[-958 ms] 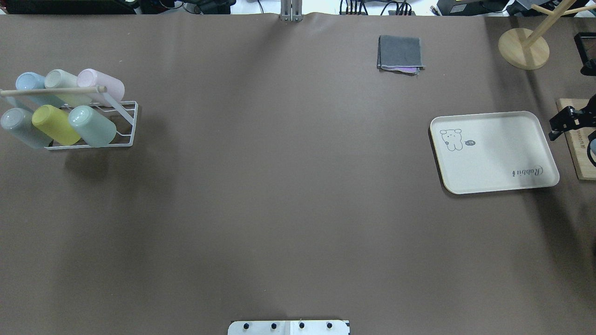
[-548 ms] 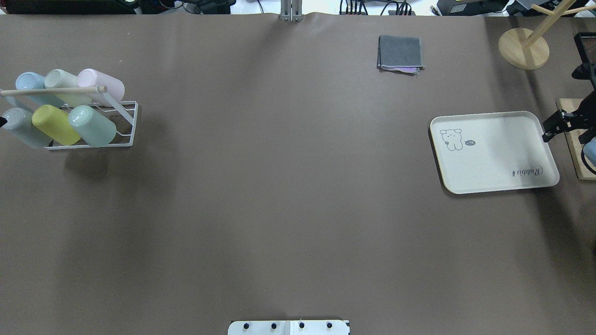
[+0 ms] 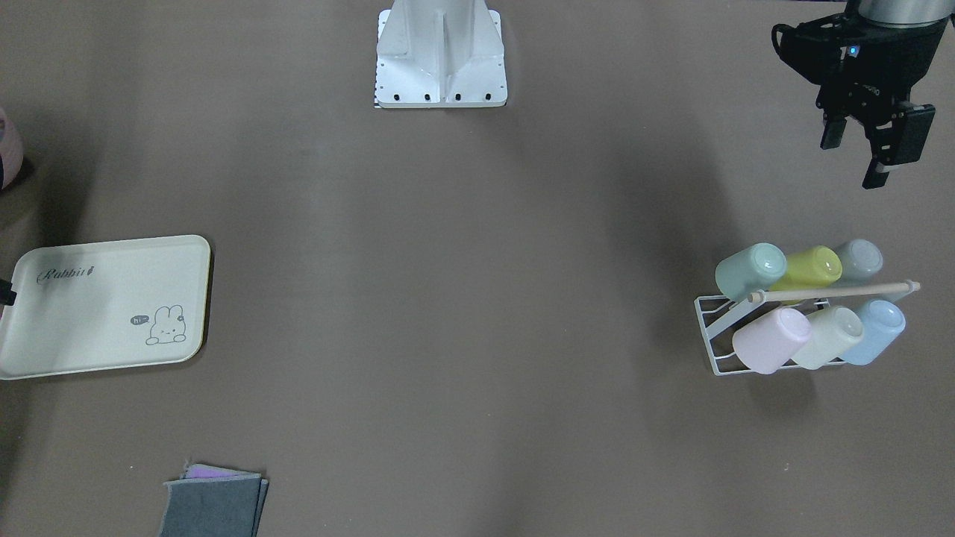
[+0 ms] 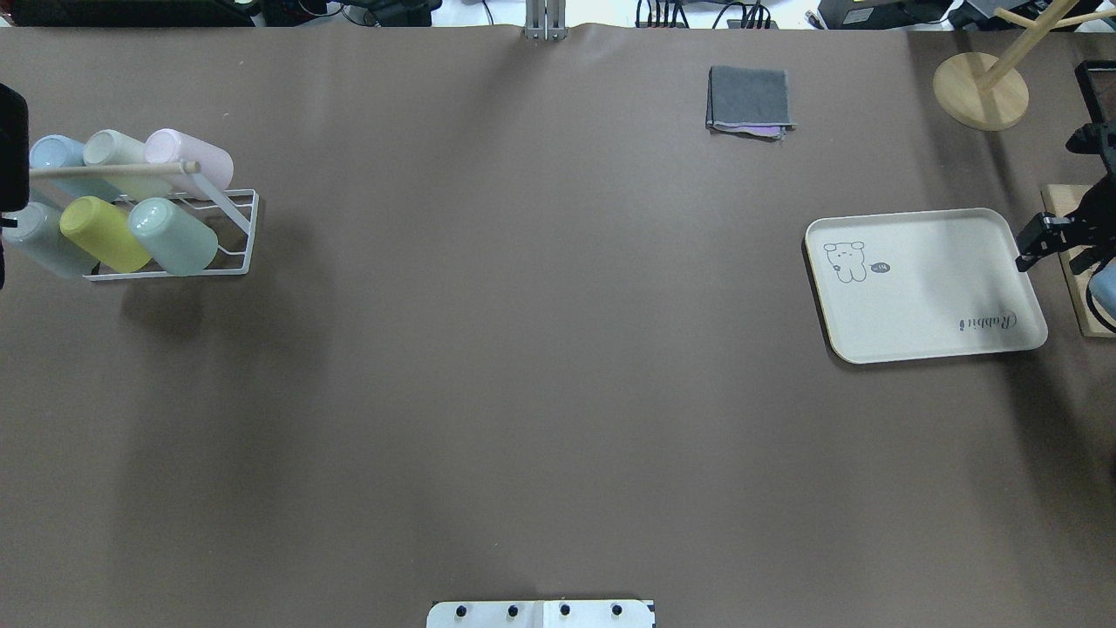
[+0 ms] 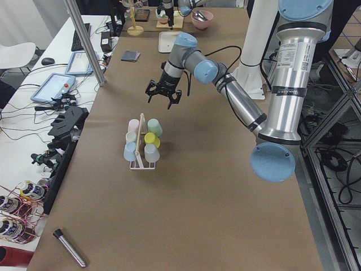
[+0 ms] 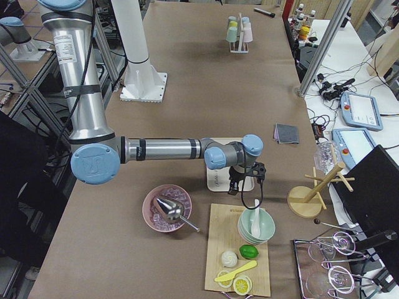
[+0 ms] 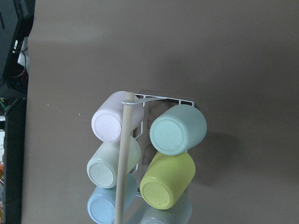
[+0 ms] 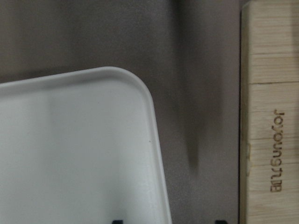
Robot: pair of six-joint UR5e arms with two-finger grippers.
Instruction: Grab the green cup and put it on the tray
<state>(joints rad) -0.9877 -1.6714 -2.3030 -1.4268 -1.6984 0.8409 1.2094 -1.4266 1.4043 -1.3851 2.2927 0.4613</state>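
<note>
Small mint-green plastic tumbler (image 4: 173, 235): tilted in white wire rack (image 4: 250, 228), left end, beside lime-yellow plastic cup (image 4: 105, 234). Cream rectangular tray (image 4: 924, 296): right end. Left gripper (image 3: 856, 158) near rack, right gripper (image 4: 1049, 255) at tray: both spread, empty. Risk: tight packing; fingers clip lime cup, drag rack.

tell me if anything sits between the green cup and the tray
Nothing visible does. The green cup sits at the end of the rack nearest the tray, and the folded cloth lies well off that line.
</note>
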